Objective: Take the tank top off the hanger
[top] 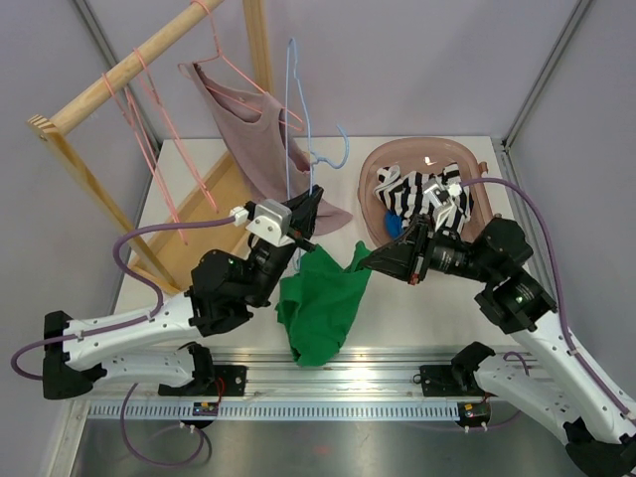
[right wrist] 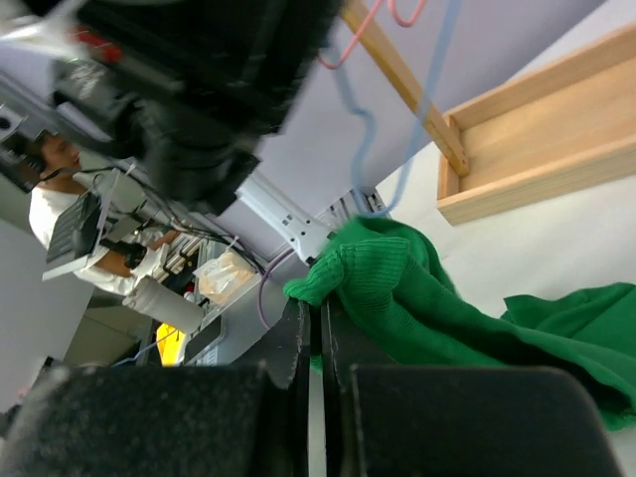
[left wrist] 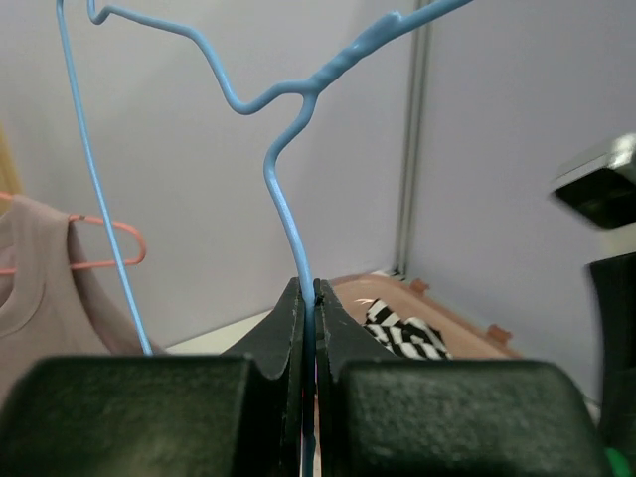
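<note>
Hanger (left wrist: 350, 55) wire stands upright, clenched in my left gripper (top: 309, 205). My right gripper (top: 369, 260) is pinched on the green tank top (top: 320, 303), which trails toward the counter's near edge. It lies right of the hanger, so I'd pull rightward.

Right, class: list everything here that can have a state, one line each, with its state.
left gripper: shut on blue hanger
right gripper: shut on green tank top
blue hanger: held upright
green tank top: hanging from right gripper
pink tank top: hanging from wooden rack
striped garment: bundled in basin
</note>
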